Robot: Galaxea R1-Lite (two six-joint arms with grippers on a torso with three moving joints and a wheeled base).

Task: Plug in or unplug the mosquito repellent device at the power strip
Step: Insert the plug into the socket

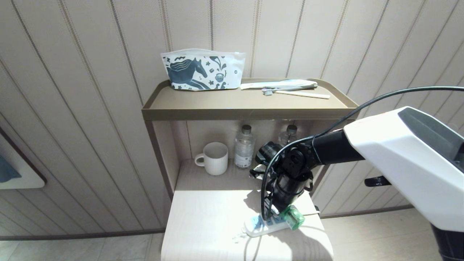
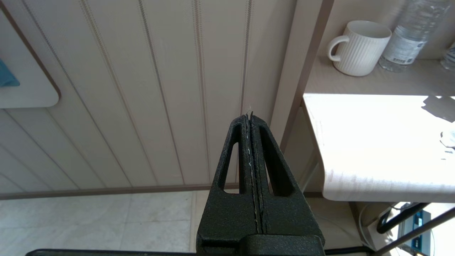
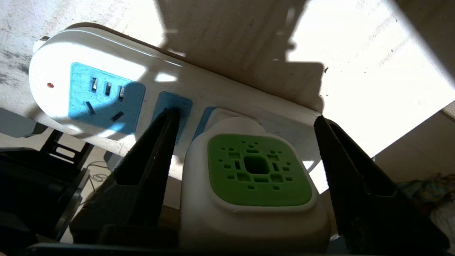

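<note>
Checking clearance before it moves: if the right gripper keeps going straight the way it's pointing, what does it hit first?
Most likely the mosquito repellent device, sitting between the open right gripper fingers, then the power strip beneath it.

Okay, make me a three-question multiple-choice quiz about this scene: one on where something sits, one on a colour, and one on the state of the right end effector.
1. Where does the white mug stand?
A. On the top tray
B. On the lower shelf beside a clear water bottle
C. On the floor

2. What colour is the face of the mosquito repellent device?
A. Green
B. Red
C. Black

3. How does the right end effector stand at the device?
A. Shut tight with nothing between its fingers
B. Open, one finger on each side of the device, gaps showing
C. Raised up at the top tray

Answers:
1 B: the head view shows the mug under the tray, next to the bottle.
2 A: the right wrist view shows a green perforated face, with the device seated on the power strip.
3 B: both fingers stand clear of the white body.
</note>
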